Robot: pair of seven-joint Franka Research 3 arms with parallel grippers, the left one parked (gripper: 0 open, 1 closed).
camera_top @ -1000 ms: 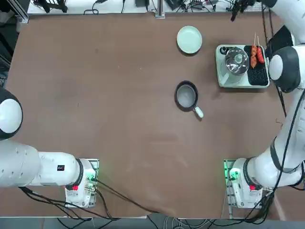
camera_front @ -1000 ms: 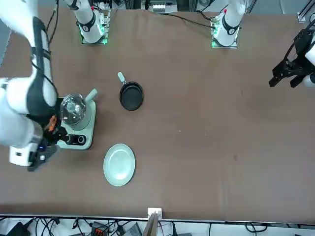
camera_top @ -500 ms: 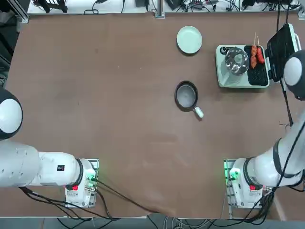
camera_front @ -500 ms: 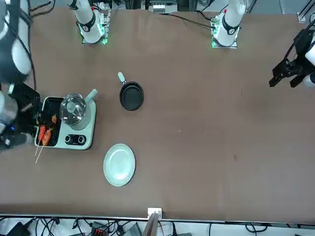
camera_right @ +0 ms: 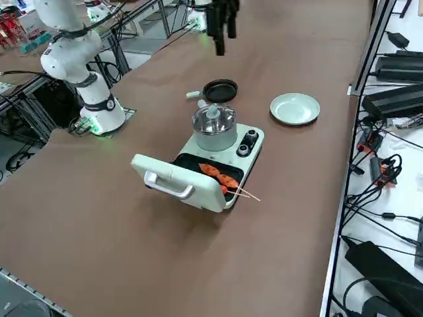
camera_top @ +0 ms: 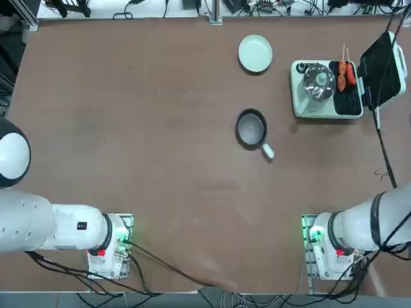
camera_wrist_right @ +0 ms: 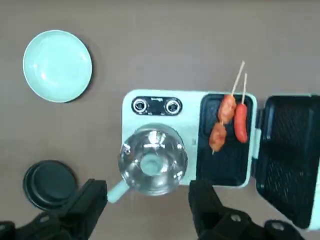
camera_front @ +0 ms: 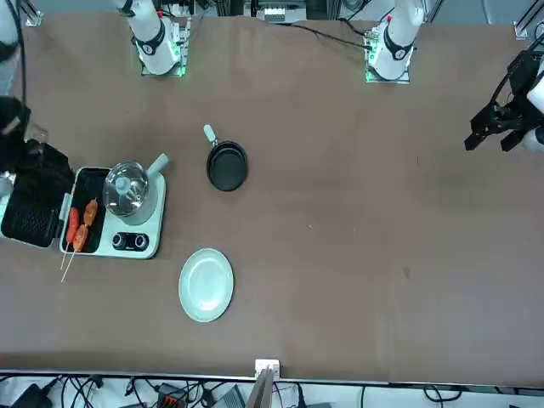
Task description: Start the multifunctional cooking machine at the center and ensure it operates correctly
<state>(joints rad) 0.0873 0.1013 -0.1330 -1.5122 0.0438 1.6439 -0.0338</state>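
Note:
The multifunctional cooking machine is a mint-green box at the table's far right. Its steel pot stands beside a black grill plate carrying two sausage skewers. The hinged lid lies swung fully open on the outer side. Two black knobs sit on its panel. My right gripper shows in the wrist and right side views, hanging well above the machine and open. Its dark fingers stand wide apart with nothing between them.
A small black frying pan with a white handle lies toward the table's middle. A round pale green plate sits near the far edge, left of the machine. My right arm's black cable hangs over the right side of the table.
My right arm has drawn back from over the machine toward the right edge and out of the top view. The open lid, covered a second ago, now shows in full.

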